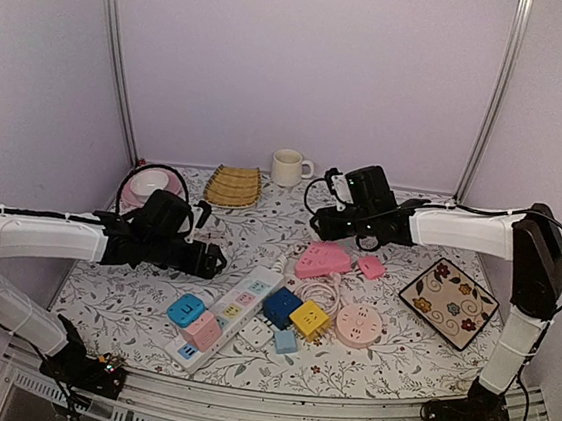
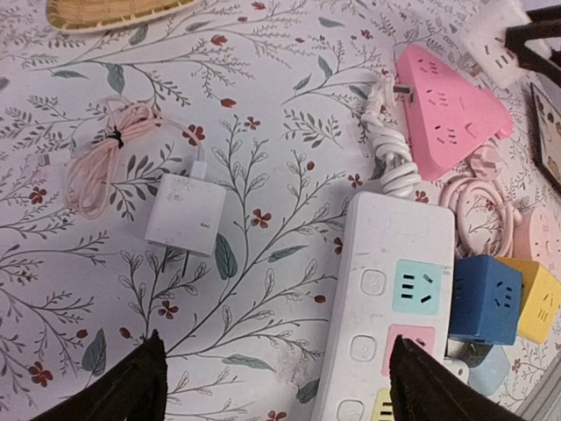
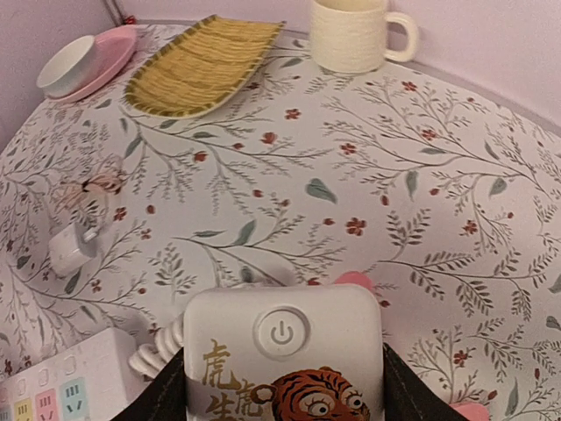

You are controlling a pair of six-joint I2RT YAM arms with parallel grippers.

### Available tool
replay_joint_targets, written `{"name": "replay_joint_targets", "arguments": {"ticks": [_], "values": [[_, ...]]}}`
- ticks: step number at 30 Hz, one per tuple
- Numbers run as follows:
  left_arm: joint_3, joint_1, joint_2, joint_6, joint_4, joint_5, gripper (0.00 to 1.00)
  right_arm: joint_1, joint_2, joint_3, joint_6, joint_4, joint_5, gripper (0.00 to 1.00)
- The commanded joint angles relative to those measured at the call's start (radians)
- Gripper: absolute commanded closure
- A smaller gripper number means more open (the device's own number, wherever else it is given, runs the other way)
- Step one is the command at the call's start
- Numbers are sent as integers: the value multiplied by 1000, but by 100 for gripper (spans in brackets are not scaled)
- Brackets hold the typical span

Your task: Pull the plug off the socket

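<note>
The right tool (image 1: 324, 215) reaches over the far middle of the flowered desk (image 1: 396, 358) and is closed on a white socket block (image 3: 282, 355) with a power button and a tiger printed on its face. The block sits tight between both fingers, and it is held clear of the desk. Just beside it lies a pink triangular socket (image 1: 323, 260), with a small pink adapter (image 1: 371, 267) to that socket's right. The left tool (image 1: 215, 260) hangs over the left middle of the desk with its fingers spread wide and nothing between them. In its wrist view the far end of the long white power strip (image 1: 235, 311) lies beyond the right finger. The strip runs diagonally toward the near edge. A blue cube (image 1: 281, 306) and a yellow cube (image 1: 309, 318) sit at its right side, and a light blue plug (image 1: 186, 310) and a pink plug (image 1: 203, 330) at its near end. The strip's white cord (image 2: 386, 149) is bundled between the strip and the pink triangle. A white charger (image 2: 184, 213) with a coiled pink cable (image 2: 96, 162) lies apart to the left.
</note>
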Motion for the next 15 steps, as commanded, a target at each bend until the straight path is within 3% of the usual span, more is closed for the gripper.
{"name": "replay_joint_targets", "arguments": {"ticks": [1,10,15], "values": [[-27,-8,-90,-28,6,-13,12,-134,-26,-84,84,105,-103,63],[-78,-43,-238,-93,27,6,11,-365,2,-217,173,223,-287,59],[-89,-84,-305,-134,-2,8,10,-432,37,-257,217,289,-386,56]]}}
